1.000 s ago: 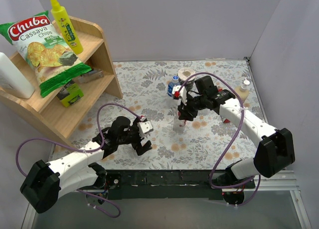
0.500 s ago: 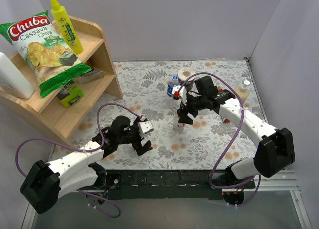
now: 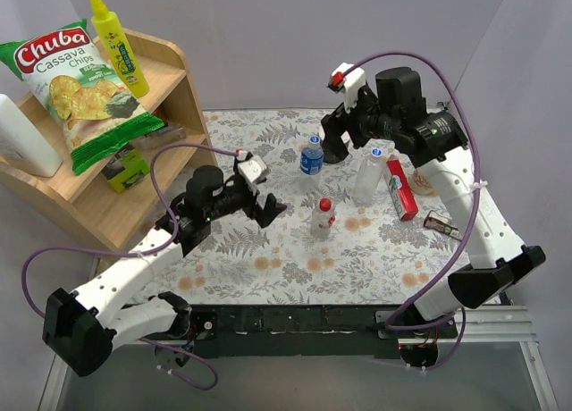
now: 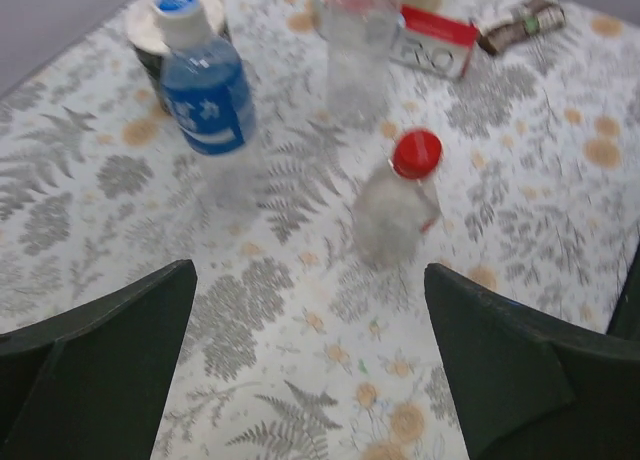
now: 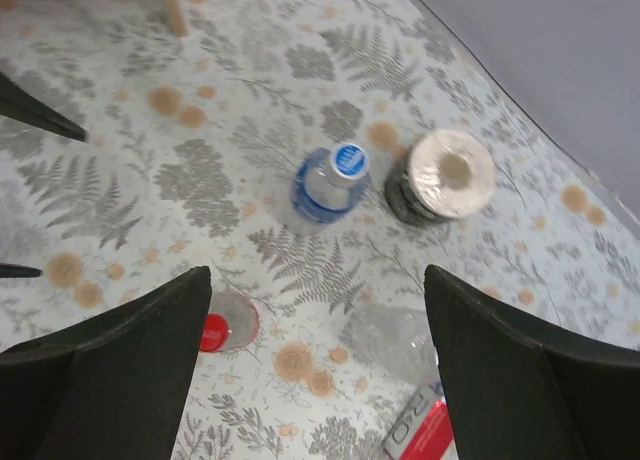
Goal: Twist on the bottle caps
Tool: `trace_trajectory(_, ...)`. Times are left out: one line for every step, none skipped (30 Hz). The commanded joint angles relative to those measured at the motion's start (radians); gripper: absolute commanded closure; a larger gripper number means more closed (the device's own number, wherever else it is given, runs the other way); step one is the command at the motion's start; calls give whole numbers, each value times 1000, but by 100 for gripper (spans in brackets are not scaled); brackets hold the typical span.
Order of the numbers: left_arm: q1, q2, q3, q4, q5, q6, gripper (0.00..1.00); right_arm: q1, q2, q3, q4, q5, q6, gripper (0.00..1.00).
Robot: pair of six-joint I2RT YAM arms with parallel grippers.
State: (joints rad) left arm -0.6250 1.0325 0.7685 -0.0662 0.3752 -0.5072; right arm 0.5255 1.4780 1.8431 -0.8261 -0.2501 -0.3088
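A table fills the middle of the top view, covered by a pale cloth (image 3: pixel 295 261) printed with grey ferns and orange flowers. Plain grey-white walls close it in: a back wall (image 3: pixel 295 36) across the upper frame, a right wall (image 3: pixel 527 89) meeting it at a corner in the upper right, and a left wall (image 3: pixel 27 9) in the upper left. A light wooden shelf unit (image 3: pixel 189 116) with two tiers stands at the left of the frame, tilted against the cloth's edge. A black rail (image 3: pixel 295 320) runs along the near edge at the bottom, above a dull grey surface (image 3: pixel 313 375). The light is even and soft, with faint shadows.
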Motion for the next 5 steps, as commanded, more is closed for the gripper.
trace_trajectory(57,58,120,45,-136,-173,2,-9,42,-14,-84,374,143,7)
trace_trajectory(62,66,126,52,-163,-198,2,-13,27,-78,-56,367,131,7)
trace_trajectory(65,73,120,60,-215,-232,2,-21,16,-93,-39,347,126,7)
trace_trajectory(67,84,115,62,-219,-261,2,-21,8,-90,-28,341,131,7)
trace_trajectory(68,89,112,60,-194,-248,2,-24,11,-55,-30,339,134,6)
